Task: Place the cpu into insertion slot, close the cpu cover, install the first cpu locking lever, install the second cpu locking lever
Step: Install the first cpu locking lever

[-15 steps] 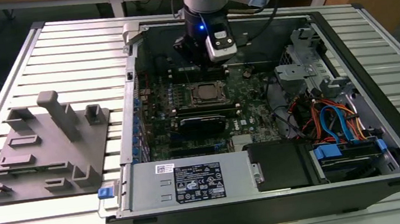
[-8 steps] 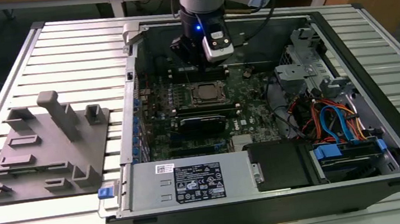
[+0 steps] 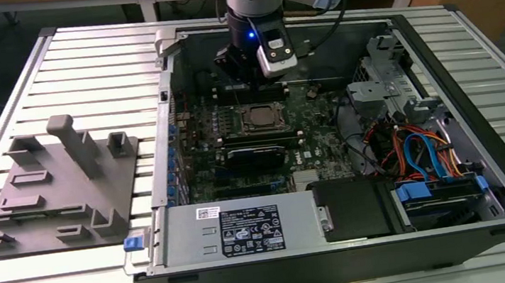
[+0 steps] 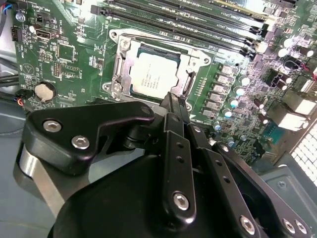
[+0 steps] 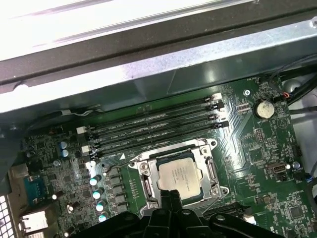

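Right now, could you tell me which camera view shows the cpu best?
The second wrist view: the cpu appears largest, its metal top clear. The first wrist view shows it smaller; the exterior view shows it tiny.

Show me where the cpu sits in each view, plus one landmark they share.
Exterior view: cpu at the centre of the green board.
Second wrist view: cpu just beyond the tool.
First wrist view: cpu just beyond the tool.
Shared landmark: the silver cpu cover framing it.
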`<state>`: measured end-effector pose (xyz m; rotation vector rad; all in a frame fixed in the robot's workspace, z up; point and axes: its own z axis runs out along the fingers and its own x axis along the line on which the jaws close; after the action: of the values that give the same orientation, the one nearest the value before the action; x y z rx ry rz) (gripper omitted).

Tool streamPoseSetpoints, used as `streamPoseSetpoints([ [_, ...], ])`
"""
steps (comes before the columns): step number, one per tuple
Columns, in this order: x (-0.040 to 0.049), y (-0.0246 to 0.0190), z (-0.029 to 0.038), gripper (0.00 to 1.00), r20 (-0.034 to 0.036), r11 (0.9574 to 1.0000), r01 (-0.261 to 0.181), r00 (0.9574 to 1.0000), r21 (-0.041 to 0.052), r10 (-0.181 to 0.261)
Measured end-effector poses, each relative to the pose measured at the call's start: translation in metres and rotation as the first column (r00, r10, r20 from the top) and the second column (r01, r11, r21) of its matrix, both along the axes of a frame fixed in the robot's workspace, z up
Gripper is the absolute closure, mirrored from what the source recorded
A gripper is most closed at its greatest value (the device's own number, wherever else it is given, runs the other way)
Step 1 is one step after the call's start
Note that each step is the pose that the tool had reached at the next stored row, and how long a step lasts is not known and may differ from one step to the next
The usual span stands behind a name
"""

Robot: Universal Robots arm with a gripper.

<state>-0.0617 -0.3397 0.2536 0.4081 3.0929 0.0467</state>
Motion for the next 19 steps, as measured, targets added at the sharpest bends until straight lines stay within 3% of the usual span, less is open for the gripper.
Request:
streamPoseSetpoints([
  [19,0.0,0.0,0.0,0.9,0.0,0.9993,-0.037,0.9993,0.0,0.037],
])
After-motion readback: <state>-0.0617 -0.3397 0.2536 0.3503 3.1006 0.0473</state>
